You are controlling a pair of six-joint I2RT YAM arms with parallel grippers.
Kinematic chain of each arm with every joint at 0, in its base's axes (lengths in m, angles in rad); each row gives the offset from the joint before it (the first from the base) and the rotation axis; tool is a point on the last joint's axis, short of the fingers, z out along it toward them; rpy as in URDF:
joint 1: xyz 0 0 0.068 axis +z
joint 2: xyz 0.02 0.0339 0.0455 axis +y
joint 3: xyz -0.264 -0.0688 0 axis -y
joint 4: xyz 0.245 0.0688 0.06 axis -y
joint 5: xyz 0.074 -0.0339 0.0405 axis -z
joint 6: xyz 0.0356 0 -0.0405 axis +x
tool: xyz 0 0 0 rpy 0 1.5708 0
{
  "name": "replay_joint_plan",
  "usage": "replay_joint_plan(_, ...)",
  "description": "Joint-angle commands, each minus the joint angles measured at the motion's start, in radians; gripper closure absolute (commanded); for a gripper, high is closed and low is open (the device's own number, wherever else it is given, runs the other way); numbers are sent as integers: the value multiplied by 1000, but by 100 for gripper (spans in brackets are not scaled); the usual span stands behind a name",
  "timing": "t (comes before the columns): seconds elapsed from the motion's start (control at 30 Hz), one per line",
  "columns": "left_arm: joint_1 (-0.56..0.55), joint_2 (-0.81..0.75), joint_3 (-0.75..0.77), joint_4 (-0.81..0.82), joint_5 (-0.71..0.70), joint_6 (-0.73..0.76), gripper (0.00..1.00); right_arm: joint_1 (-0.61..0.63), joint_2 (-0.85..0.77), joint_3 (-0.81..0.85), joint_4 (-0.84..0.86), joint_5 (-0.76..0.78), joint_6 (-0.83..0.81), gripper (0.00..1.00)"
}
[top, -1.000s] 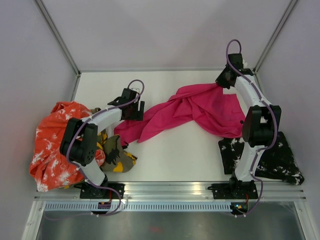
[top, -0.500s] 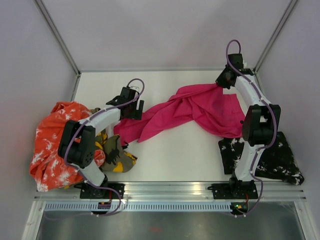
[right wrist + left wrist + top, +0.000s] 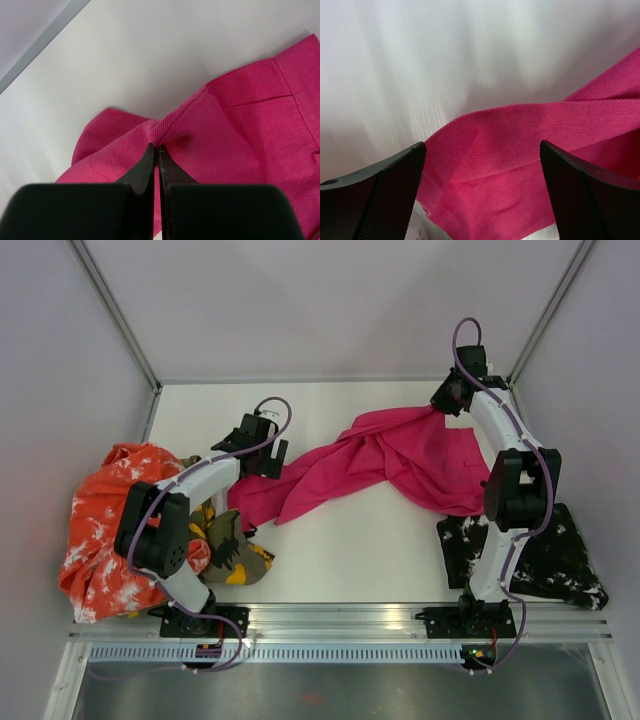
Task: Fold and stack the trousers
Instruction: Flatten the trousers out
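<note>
The magenta-pink trousers [image 3: 400, 462] lie spread and twisted across the middle of the table. My right gripper [image 3: 446, 400] is shut on their far right corner, the cloth [image 3: 220, 130] pinched between the fingertips [image 3: 158, 150]. My left gripper [image 3: 268, 462] is open over the trousers' left end. In the left wrist view the pink cloth [image 3: 495, 165] lies between the two wide-apart fingers [image 3: 395, 190]; I cannot tell whether they touch it. Orange-white mottled trousers [image 3: 105, 530], olive-yellow camouflage trousers [image 3: 235, 545] and black white-splattered trousers [image 3: 545, 555] lie aside.
The orange pile sits at the left edge, the camouflage pair beside the left arm's base. The black pair lies at the front right by the right arm's base. A metal rail [image 3: 340, 618] runs along the near edge. Walls enclose the table.
My left gripper has shifted slightly toward the far side over the left end of the pink trousers. The right gripper and cloth hold still.
</note>
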Motion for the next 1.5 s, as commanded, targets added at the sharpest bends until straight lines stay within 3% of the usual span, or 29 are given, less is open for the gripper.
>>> replay_joint_plan(0.0,5,76,31,26,-21,90,0,-7,14,18,25,-24,1,100)
replay_joint_plan(0.23,5,-28,77,41,-6,86,0,-7,13,-5,34,-28,1,100)
replay_joint_plan(0.57,13,-38,100,31,-6,172,0,-7,11,-41,54,-37,9,100)
replay_joint_plan(0.77,96,39,62,3,144,63,0,-7,11,-39,60,-37,15,100)
replay_joint_plan(1.0,166,68,72,-32,100,6,1,-7,11,-51,61,-60,20,100)
replay_joint_plan(1.2,169,90,55,-107,175,-93,13,-7,10,-58,66,-64,24,100)
replay_joint_plan(1.3,168,61,43,-132,264,-124,42,-7,10,-44,66,-57,20,100)
replay_joint_plan(1.33,168,52,39,-130,275,-138,65,-7,10,-36,66,-51,17,100)
replay_joint_plan(1.4,169,48,43,-121,275,-135,88,-5,10,-25,66,-48,17,100)
replay_joint_plan(1.43,169,58,67,-123,264,-120,98,-7,10,-4,66,-48,15,100)
replay_joint_plan(1.47,169,67,87,-124,252,-114,98,-7,11,10,65,-48,14,100)
